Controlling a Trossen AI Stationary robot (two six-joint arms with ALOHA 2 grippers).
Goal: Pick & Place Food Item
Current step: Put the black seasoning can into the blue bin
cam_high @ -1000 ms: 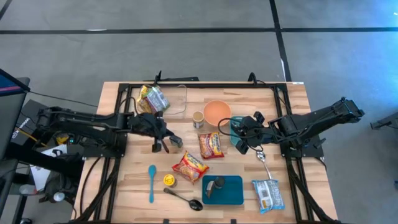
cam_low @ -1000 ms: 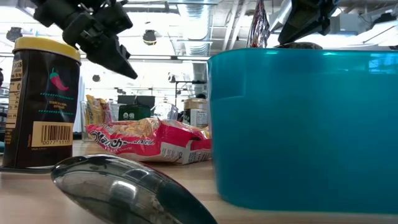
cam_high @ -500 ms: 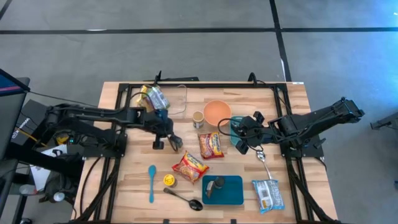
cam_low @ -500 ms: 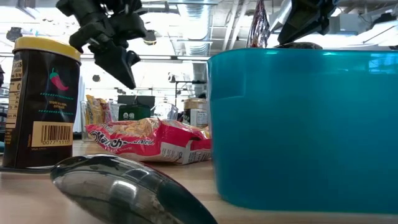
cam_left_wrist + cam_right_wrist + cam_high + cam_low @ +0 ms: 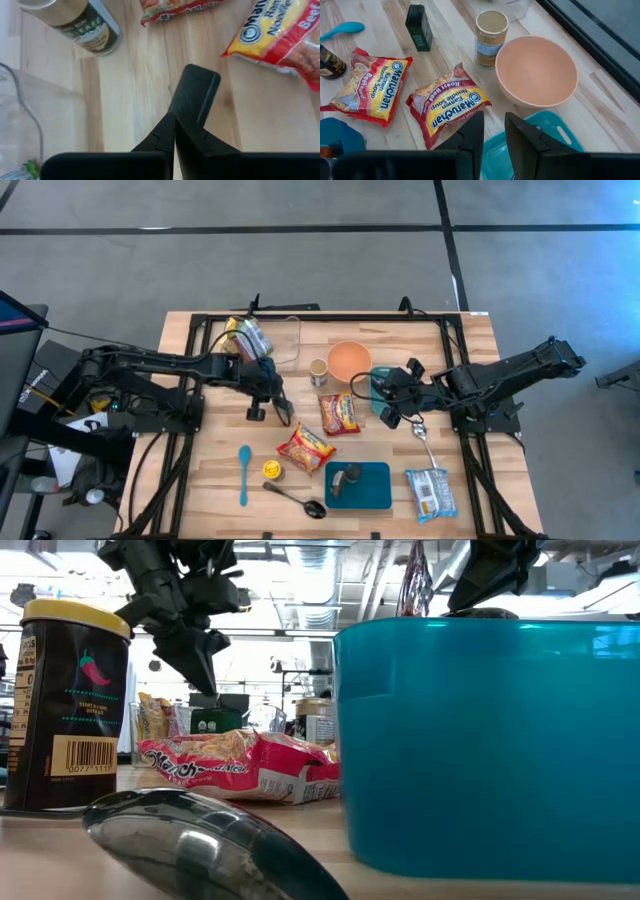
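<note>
Between the two arms lie two ramen packs; the nearer pack [image 5: 339,413], long axis toward the table's near edge, sits just right of the clenched, empty left gripper [image 5: 272,411]. Right gripper [image 5: 390,408] hovers beyond, slightly parted, empty.

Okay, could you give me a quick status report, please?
Left gripper shut, empty, above a small dark container. Right gripper parted, empty, beside ramen packet. Second ramen packet untouched; nothing in the way.
</note>
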